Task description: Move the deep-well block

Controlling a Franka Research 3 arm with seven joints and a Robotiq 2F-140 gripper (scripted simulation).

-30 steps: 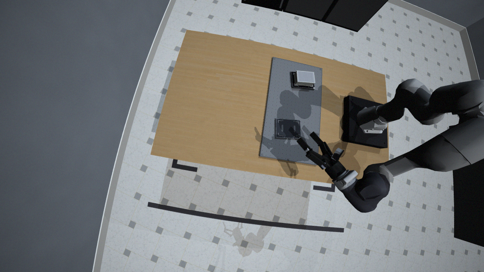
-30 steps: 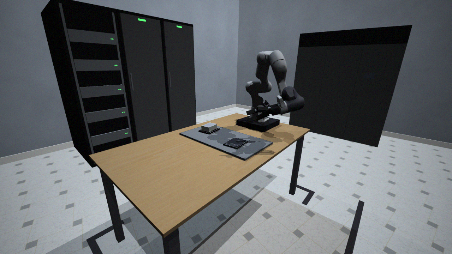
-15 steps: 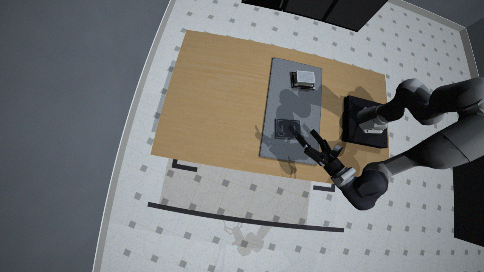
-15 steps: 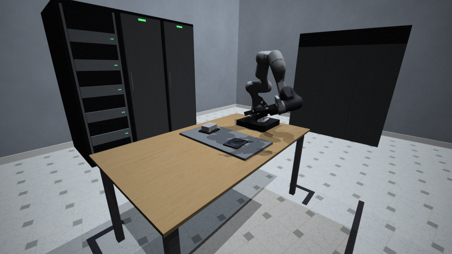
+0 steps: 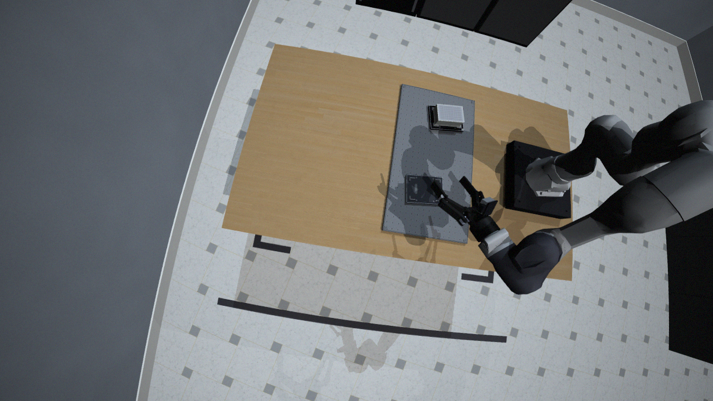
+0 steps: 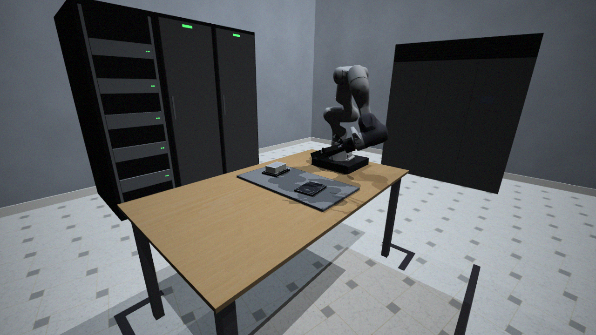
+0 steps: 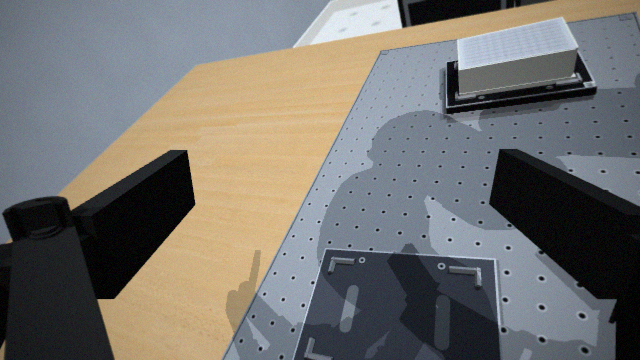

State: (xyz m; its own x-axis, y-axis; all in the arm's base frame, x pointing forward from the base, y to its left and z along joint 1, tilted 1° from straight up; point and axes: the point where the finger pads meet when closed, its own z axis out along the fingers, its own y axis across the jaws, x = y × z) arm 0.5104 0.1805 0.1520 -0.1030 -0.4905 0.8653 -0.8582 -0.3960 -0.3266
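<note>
The white 96-well deep-well block [image 5: 447,115] sits in the black nest N1 [image 5: 445,127] at the far end of the grey perforated baseplate [image 5: 429,164]. In the wrist view the block [image 7: 517,55] is at the top right. The empty nest N2 [image 5: 423,189] lies at the plate's near end, with raised corner locators, and also shows in the wrist view [image 7: 405,310]. My gripper [image 5: 448,183] is open and empty, and hovers tilted above the N2 end of the plate. Its fingers frame the wrist view [image 7: 350,220]. The block's cut-off corner is too small to make out.
The arm's black base mount [image 5: 537,180] sits on the wooden table [image 5: 323,149] beside the baseplate. Tall black cabinets [image 6: 166,103] stand behind the table, and a dark panel [image 6: 458,108] stands behind the arm.
</note>
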